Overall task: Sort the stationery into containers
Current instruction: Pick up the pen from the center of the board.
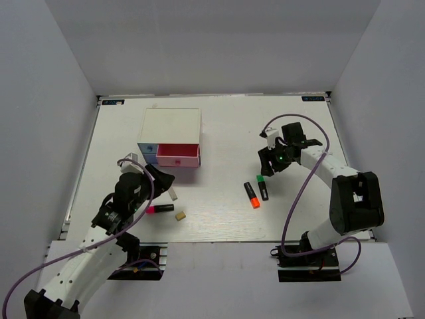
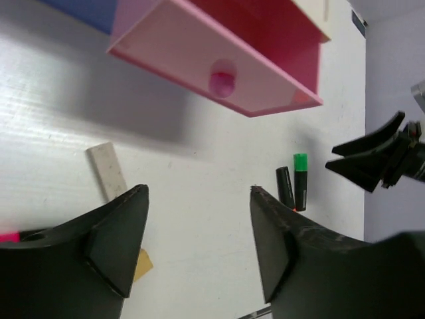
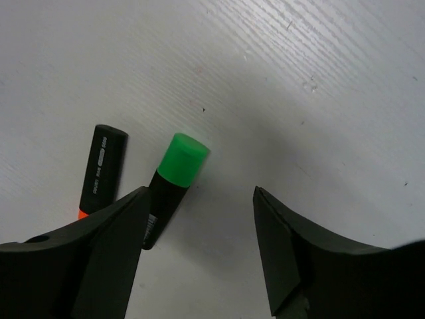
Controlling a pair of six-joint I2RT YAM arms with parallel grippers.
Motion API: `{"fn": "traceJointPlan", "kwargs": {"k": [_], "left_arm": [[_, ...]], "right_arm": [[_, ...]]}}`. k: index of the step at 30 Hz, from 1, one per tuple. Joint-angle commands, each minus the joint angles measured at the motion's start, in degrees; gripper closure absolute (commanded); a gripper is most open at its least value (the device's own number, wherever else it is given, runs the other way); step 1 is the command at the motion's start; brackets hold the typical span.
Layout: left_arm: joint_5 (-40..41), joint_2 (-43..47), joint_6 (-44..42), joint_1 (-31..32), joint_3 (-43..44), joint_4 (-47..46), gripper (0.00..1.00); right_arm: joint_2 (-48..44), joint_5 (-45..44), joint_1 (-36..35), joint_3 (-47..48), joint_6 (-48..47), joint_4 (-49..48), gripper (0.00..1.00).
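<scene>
**Stationery lies unsorted as both pincers hang open**

The left pincer hangs open and empty before the pulled-out pink drawer. A white eraser, a tan eraser and a pink highlighter lie on the surface close by. The right pincer, likewise open and holding nothing, hovers over the green highlighter, with the orange highlighter just beside it. The step in hand looks like a fresh pick. The right arm would likely need to shift sideways over the green pen, straddle its body, and close.
</scene>
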State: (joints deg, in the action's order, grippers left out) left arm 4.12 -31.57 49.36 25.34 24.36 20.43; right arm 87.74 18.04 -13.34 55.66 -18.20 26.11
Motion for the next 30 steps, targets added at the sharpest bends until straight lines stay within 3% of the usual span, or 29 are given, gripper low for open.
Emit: {"fn": "traceJointPlan", "kwargs": {"k": [1, 10, 20, 24, 30], "left_arm": [[3.9, 1.1, 6.5, 0.2, -0.1, 7.8, 0.25], [5.7, 1.2, 12.1, 0.2, -0.6, 12.1, 0.20], [10.6, 7.7, 27.0, -0.3, -1.7, 20.1, 0.19], [11.2, 7.2, 32.0, -0.3, -1.7, 21.2, 0.18], [11.7, 2.3, 35.4, -0.3, -1.0, 21.9, 0.18]], "right_arm": [[-1.0, -2.8, -1.1, -0.6, 0.2, 3.4, 0.30], [2.9, -2.9, -5.5, -1.5, 4.0, 2.4, 0.26], [5.3, -10.1, -9.3, -4.9, 8.6, -0.7, 0.31], [5.9, -12.2, -10.4, -5.7, 9.9, -1.9, 0.38], [4.9, -10.6, -10.7, -4.3, 8.2, -1.3, 0.76]]}}
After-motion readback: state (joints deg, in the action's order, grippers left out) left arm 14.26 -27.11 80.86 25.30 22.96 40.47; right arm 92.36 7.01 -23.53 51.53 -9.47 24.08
